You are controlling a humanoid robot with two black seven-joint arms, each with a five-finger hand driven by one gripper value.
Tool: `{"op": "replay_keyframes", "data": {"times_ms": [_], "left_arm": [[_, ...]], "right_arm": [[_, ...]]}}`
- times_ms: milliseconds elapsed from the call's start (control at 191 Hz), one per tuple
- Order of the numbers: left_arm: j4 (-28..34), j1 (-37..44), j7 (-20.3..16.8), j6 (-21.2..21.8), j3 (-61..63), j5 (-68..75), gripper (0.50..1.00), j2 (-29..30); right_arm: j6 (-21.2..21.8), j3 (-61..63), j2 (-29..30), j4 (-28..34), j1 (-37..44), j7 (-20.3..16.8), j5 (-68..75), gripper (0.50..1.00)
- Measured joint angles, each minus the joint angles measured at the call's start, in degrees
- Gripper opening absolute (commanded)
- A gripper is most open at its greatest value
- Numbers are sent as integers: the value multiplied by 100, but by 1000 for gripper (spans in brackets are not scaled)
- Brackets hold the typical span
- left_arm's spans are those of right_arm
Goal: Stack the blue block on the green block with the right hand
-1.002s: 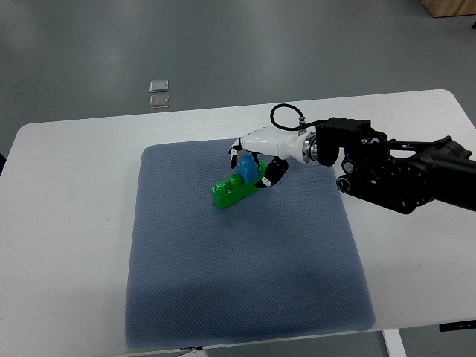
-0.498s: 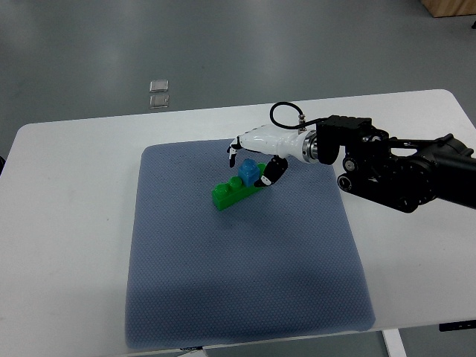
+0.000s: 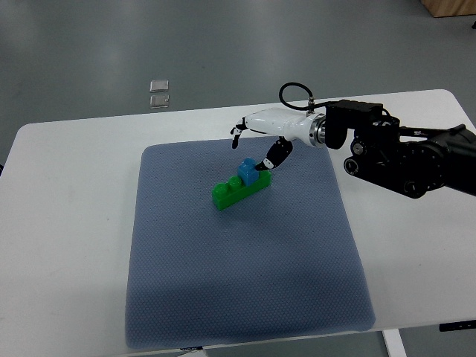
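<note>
A long green block lies slanted on the grey-blue mat. A small blue block sits on top of its right half. My right hand, white with black fingertips, hovers just above and behind the blue block. Its fingers are spread apart and hold nothing. One dark fingertip hangs close to the blue block's right side. The black right arm comes in from the right edge. My left arm is out of view.
The mat covers the middle of a white table. Two small clear squares lie on the grey floor beyond the table's far edge. A wooden corner shows at the top right.
The right hand let go of the blue block, spread its fingers and drew up and back to the right. The blue block stays on the green one.
</note>
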Motion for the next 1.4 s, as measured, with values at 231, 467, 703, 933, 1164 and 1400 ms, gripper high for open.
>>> {"op": "replay_keyframes", "data": {"times_ms": [231,467,703,933,1164,1400], "left_arm": [[0,0,0,0,0,0,1000,0],[0,0,0,0,0,0,1000,0],[0,1,0,0,0,0,1000,0],[0,1,0,0,0,0,1000,0],[0,2,0,0,0,0,1000,0],[0,0,0,0,0,0,1000,0]], "right_arm": [[355,507,-239,-39,-116,-3,1857,891],[333,1176,-205,-79,-747,4,3802,891],[328,1723,-54,-440,-1263,-1,5508,889],[320,1747,63,-917,-1461,-2,6935,897],[332,1747,90,-1010,-1634,4,7125,913],[338,1735,97,-1011,-1705,2,7137,919]]}}
